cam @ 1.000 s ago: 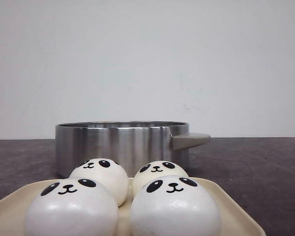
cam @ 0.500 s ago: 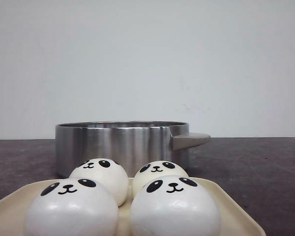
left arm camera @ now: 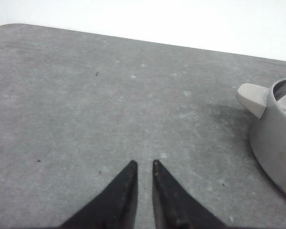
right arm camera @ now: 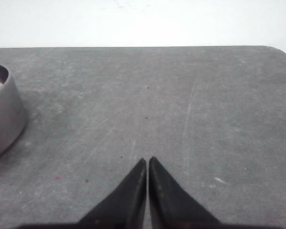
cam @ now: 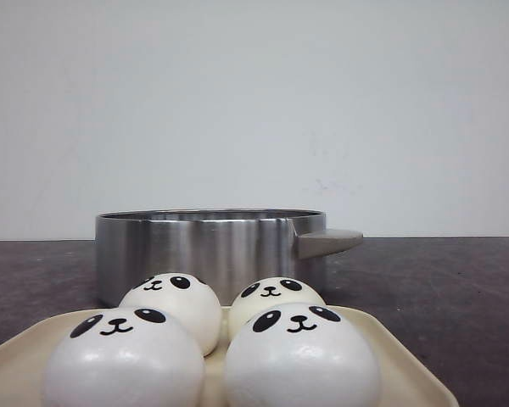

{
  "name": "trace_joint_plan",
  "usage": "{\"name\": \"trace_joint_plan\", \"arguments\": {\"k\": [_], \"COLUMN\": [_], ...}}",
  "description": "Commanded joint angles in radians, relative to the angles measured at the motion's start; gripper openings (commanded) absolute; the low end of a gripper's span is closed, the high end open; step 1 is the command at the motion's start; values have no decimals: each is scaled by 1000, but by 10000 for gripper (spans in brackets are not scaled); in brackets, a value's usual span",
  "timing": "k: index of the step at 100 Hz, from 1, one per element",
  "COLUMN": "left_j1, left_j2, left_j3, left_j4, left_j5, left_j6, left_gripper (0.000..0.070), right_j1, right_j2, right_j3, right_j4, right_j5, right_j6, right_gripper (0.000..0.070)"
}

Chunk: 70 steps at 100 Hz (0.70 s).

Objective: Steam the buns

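Several white panda-faced buns sit on a cream tray (cam: 405,370) at the near edge of the front view: two in front (cam: 123,360) (cam: 301,360) and two behind (cam: 174,301) (cam: 276,297). Just beyond the tray stands a steel pot (cam: 208,250) with a grey handle (cam: 327,242). My left gripper (left arm camera: 144,164) hovers over bare table with only a thin slit between its empty fingers; the pot (left arm camera: 276,138) lies off to its side. My right gripper (right arm camera: 147,161) is shut on nothing, also over bare table, with the pot's wall (right arm camera: 2,114) at the frame's edge. Neither gripper shows in the front view.
The dark grey tabletop (cam: 441,288) stretches to both sides of the pot, with a white wall behind. The table's rounded far corners show in the wrist views (left arm camera: 9,28) (right arm camera: 281,50).
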Motion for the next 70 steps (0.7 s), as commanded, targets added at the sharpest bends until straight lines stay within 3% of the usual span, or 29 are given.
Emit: {"name": "trace_joint_plan", "arguments": {"k": [1, 53, 70], "left_j1": [1, -51, -51], "left_j2": [-2, -2, -2], "left_j3": [-17, -17, -16], "left_j4": [-11, -10, -11], "left_j5": [3, -5, 15], "left_j6": [0, -5, -163], "left_gripper": [16, 16, 17], "right_j1": [2, 2, 2], "right_j2": [-1, -1, -1], "right_j3": [-3, -3, -3], "right_j4": [11, 12, 14], "right_j5": [1, 0, 0], "right_j6": [-8, -7, -7], "right_gripper": [7, 7, 7]}}
